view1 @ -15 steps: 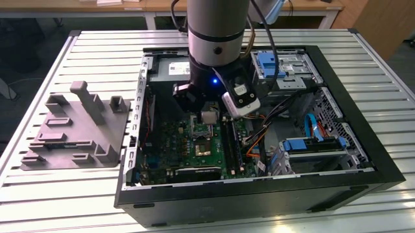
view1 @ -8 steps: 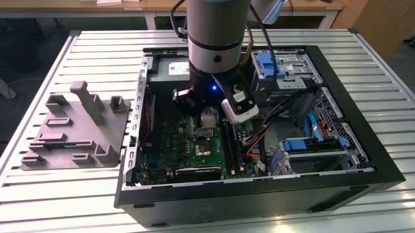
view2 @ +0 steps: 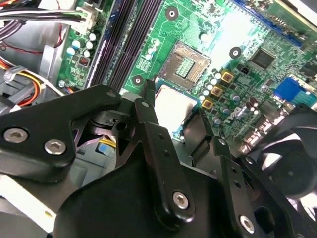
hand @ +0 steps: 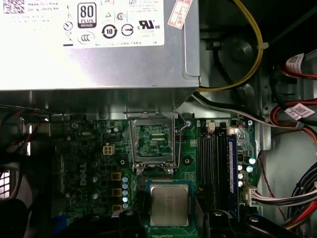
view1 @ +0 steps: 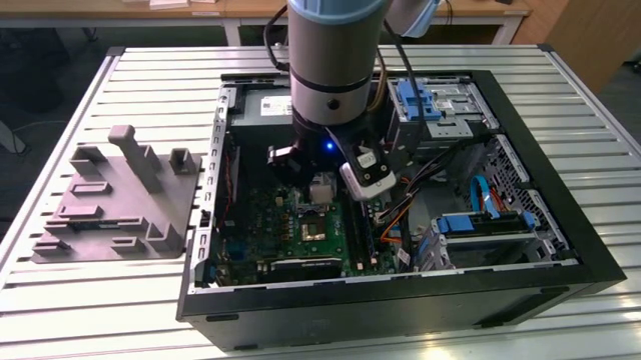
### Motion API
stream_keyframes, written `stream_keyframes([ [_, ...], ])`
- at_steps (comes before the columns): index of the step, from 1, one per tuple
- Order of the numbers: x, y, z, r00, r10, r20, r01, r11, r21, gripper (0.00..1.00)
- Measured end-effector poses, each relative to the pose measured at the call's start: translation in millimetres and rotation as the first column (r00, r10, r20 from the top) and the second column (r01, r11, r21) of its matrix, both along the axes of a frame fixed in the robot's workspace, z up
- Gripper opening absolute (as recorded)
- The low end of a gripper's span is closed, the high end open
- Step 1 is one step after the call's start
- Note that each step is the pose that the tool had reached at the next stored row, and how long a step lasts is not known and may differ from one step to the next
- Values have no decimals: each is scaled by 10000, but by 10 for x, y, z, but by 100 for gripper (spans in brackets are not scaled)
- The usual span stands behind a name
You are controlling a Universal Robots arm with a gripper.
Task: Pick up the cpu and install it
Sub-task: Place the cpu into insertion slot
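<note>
Holds the cpu (view2: pixel 172 104) clamped between the gripper's (view2: pixel 174 110) fingers (view2: pixel 153 129), closed to its width, over the green motherboard (view2: pixel 247 29) just beside the open socket (view2: pixel 185 64).

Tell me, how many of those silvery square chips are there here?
1. The cpu is held in the gripper, just over the green motherboard, close to its open socket. Others could be hidden beneath the arm.

Open computer case (view1: pixel 401 309) on slatted table (view1: pixel 100 319), grey plastic fixture (view1: pixel 110 217) beside it, power supply (hand: pixel 99 64)
</note>
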State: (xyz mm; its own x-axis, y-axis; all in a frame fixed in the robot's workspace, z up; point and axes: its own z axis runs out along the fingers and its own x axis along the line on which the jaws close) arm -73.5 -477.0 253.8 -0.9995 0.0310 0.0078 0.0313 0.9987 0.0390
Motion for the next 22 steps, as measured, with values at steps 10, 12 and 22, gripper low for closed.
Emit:
stream_keyframes([
  [10,-9,0,-182,10000,0,0,0,10000,1,47],
  [12,-9,0,-219,10000,0,0,0,10000,1,47],
  [22,-10,0,-257,10000,0,-1,0,10000,0,47],
])
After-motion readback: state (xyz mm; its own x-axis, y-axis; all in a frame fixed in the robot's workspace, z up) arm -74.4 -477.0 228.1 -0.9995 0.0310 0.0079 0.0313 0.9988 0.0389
